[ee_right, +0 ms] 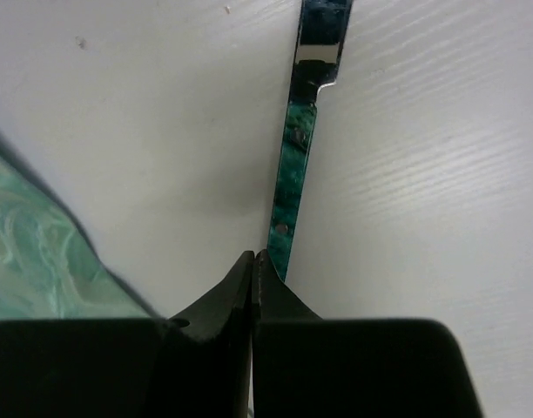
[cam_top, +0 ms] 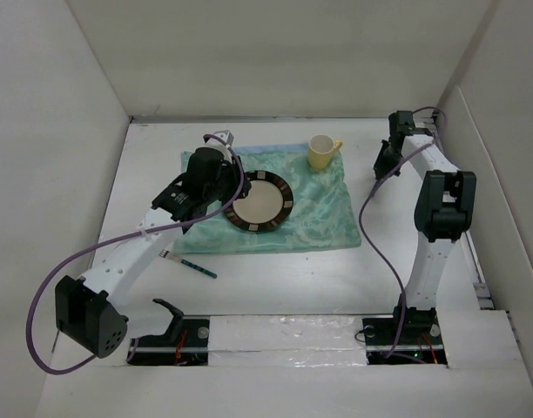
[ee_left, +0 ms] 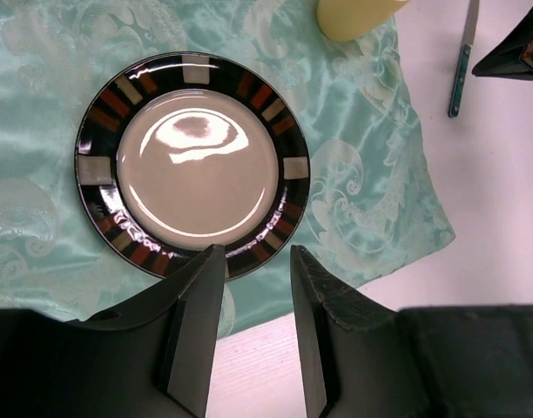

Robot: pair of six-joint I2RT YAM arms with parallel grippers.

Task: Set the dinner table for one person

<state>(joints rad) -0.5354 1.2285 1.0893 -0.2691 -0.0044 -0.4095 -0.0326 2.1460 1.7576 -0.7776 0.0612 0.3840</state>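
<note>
On the matte white dinner table (cam_top: 293, 279), a teal-handled utensil (cam_top: 195, 265) lies nearer than the mint-green patterned cloth placemat (cam_top: 323, 218); on that placemat a dark-rimmed round plate (ee_left: 197, 174) sits below the left gripper (ee_left: 256, 252), fingers apart; a yellow mug (cam_top: 321, 151) stands at its far edge; off its far right corner the right gripper (ee_right: 253, 257), fingers together, hangs by a teal-handled knife (ee_right: 293, 165).

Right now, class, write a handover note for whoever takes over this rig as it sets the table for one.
Grippers: left gripper open, empty, over the edge of the plate; right gripper shut, tips at the handle end of the knife, grip unclear.
Done: plate and mug sit on the mat.
Loose on the table: knife off the mat's right edge, teal-handled utensil off its near left corner.
Left: set knife and utensil beside the plate.
</note>
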